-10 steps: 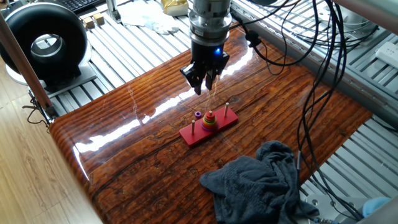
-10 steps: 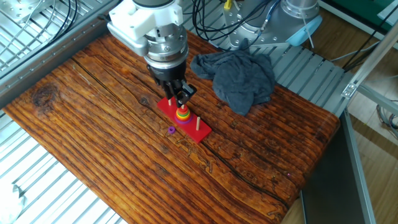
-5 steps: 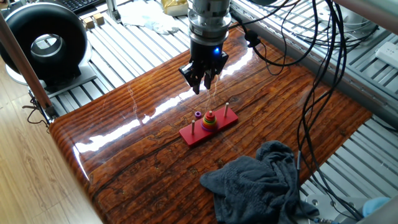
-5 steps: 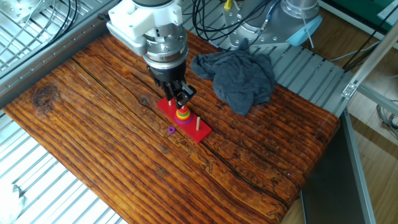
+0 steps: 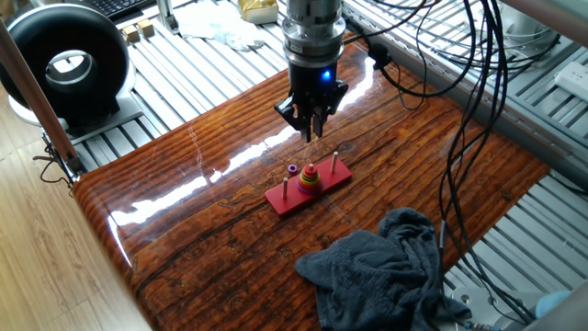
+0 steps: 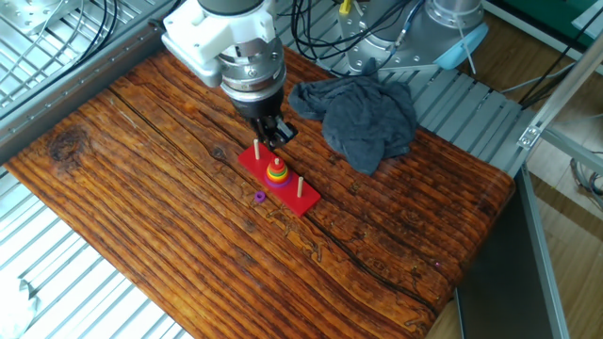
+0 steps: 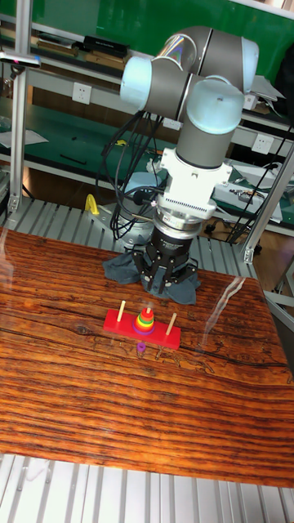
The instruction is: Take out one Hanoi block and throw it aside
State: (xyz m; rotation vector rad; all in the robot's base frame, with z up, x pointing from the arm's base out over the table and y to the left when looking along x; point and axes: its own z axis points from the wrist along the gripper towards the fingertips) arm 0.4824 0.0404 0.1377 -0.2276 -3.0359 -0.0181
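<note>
The Hanoi block is the tiny red-pink ring topping the ring stack on the middle peg of a red base. It also shows as the top of the stack. Wider orange, yellow and other rings sit under it. A small purple ring lies loose on the table beside the base. My gripper hangs above the table just beyond the stack, fingers pointing down, open, with nothing between them. It is apart from the pegs.
A crumpled dark grey cloth lies on the wooden table near the base. Two bare pegs flank the stack. Black cables hang at one side. A round black device stands off the table.
The gripper has shifted sideways, closer to being over the pegs, and turned about its vertical axis. Rings and base have not moved.
</note>
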